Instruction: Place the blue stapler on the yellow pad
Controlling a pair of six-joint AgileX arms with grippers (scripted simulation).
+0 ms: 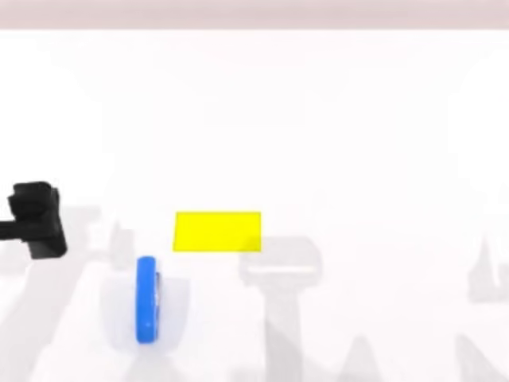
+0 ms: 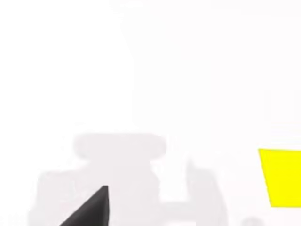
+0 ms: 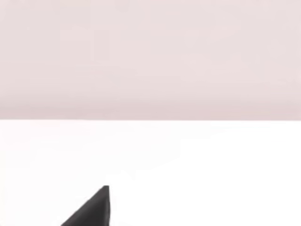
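Worktop (image 1: 334, 143): white and plain, filling the top view up to a pale pinkish band along the far edge; faint grey shadows of the arms fall across its near part.
Yellow pad (image 1: 217, 231): flat rectangle, wider than tall, lying a little left of the worktop's middle; one part of it (image 2: 281, 178) also shows at the edge of the left wrist view.
Left tool (image 1: 36, 220): a dark block at the far left edge of the top view, well apart from the pad and the stapler; its fingers cannot be told as wide or narrow, and only one dark fingertip (image 2: 94, 209) shows in its own wrist view.
Blue stapler (image 1: 146, 299): lying on the worktop with its long side running toward and away from the camera side, just below and left of the pad's near-left corner, not touching it; nothing grips it.
Right tool: out of sight from above; its wrist view shows a single dark fingertip (image 3: 94, 209) over bare worktop, so its opening cannot be told.
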